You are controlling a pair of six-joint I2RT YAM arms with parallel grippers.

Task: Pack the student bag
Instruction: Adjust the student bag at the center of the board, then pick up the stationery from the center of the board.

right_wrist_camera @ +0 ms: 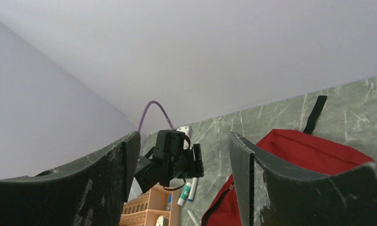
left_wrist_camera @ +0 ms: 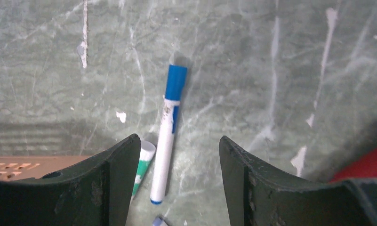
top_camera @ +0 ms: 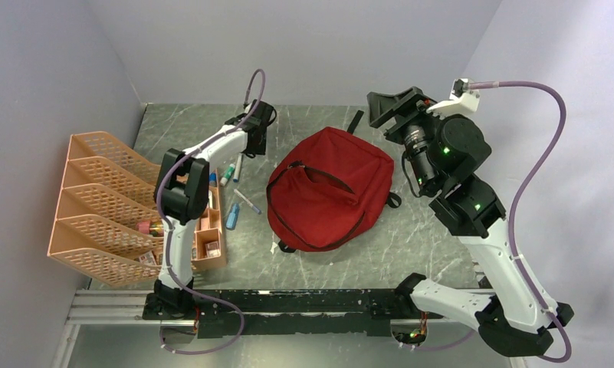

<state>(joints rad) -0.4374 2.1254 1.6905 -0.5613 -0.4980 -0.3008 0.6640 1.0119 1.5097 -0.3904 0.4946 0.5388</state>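
The red student bag (top_camera: 330, 195) lies in the middle of the table with its black zipper open. It also shows in the right wrist view (right_wrist_camera: 308, 150). My left gripper (top_camera: 251, 147) is open and empty, hovering over a blue-capped white marker (left_wrist_camera: 170, 127) that lies between the fingers on the table. A green-and-white marker (left_wrist_camera: 144, 162) lies beside it, partly under the left finger. My right gripper (top_camera: 388, 107) is raised above the bag's far right corner, open and empty (right_wrist_camera: 184, 155), pointing towards the left arm.
An orange mesh organiser (top_camera: 104, 199) stands at the left, with a small orange box (top_camera: 209, 230) of items beside it. More pens (top_camera: 247, 201) lie between the box and the bag. A black strap (top_camera: 355, 121) lies behind the bag. Walls close in on three sides.
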